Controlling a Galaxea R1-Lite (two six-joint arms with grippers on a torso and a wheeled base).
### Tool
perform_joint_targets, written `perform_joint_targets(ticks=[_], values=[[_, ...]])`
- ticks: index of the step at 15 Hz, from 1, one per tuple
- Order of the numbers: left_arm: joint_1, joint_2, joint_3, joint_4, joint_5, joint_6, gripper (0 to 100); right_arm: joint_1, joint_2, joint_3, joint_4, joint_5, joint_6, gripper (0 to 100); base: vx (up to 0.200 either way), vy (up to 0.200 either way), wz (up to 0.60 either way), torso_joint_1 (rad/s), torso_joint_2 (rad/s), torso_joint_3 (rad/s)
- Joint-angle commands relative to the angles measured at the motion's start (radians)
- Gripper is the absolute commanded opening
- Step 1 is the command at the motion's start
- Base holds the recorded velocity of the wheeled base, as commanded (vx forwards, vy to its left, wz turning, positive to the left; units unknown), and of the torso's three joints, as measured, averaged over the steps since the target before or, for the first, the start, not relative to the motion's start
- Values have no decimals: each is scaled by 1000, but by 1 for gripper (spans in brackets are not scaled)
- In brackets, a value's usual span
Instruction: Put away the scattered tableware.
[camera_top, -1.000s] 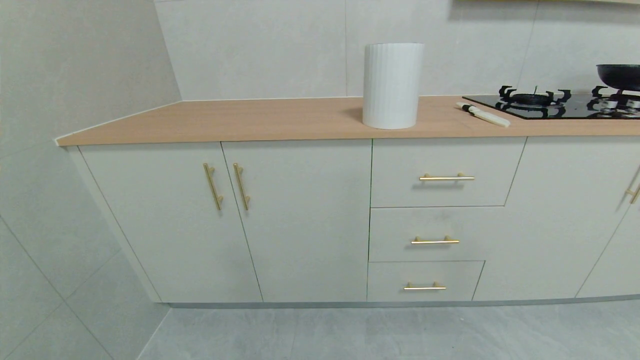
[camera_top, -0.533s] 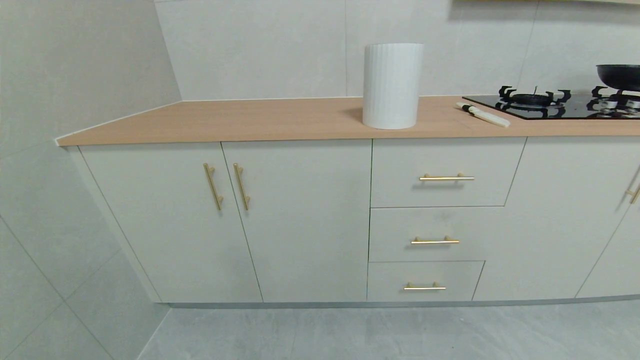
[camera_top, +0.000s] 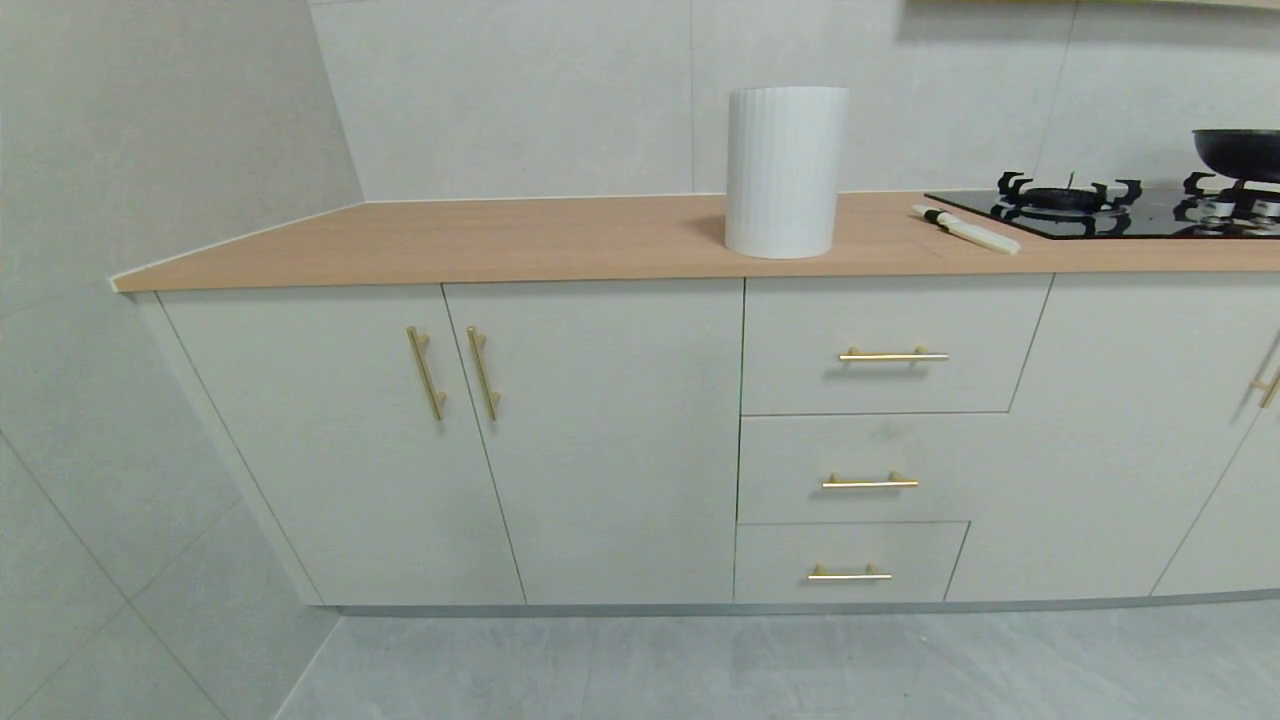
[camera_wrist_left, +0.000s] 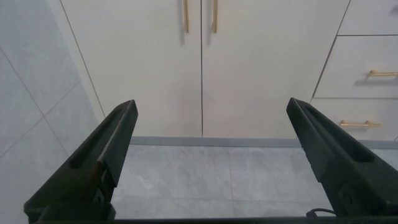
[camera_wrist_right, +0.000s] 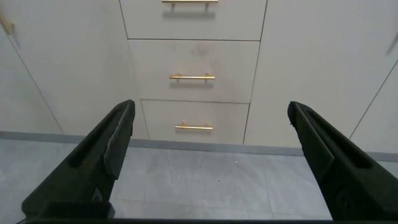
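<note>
A white-handled knife (camera_top: 966, 229) lies on the wooden countertop (camera_top: 520, 240) next to the stove. Left of it stands a tall white ribbed cylinder holder (camera_top: 783, 171). My left gripper (camera_wrist_left: 211, 112) hangs low before the cabinet doors (camera_wrist_left: 201, 62), open with nothing between its fingers. My right gripper (camera_wrist_right: 211, 112) hangs low in front of the stack of drawers (camera_wrist_right: 193, 68), also open and holding nothing. Both are well below the countertop.
A black gas stove (camera_top: 1120, 210) with a dark pan (camera_top: 1240, 152) sits at the counter's right end. Three drawers with gold handles (camera_top: 893, 355) are under the holder, and double doors (camera_top: 450, 440) to their left. A tiled wall closes the left side; grey floor (camera_top: 760, 670) lies in front.
</note>
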Motion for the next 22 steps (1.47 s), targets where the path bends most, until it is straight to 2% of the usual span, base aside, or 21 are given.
perform_joint_targets(ticks=[1, 4, 22], values=[[0, 2, 0, 0, 0, 1, 100, 0, 2, 0, 1, -1, 1, 100, 0, 0, 0, 0, 0, 0], [0, 2, 0, 0, 0, 1, 100, 0, 2, 0, 1, -1, 1, 100, 0, 0, 0, 0, 0, 0], [0, 0, 0, 1, 0, -2, 100, 0, 2, 0, -1, -2, 6, 100, 200, 0, 0, 3, 3, 3]])
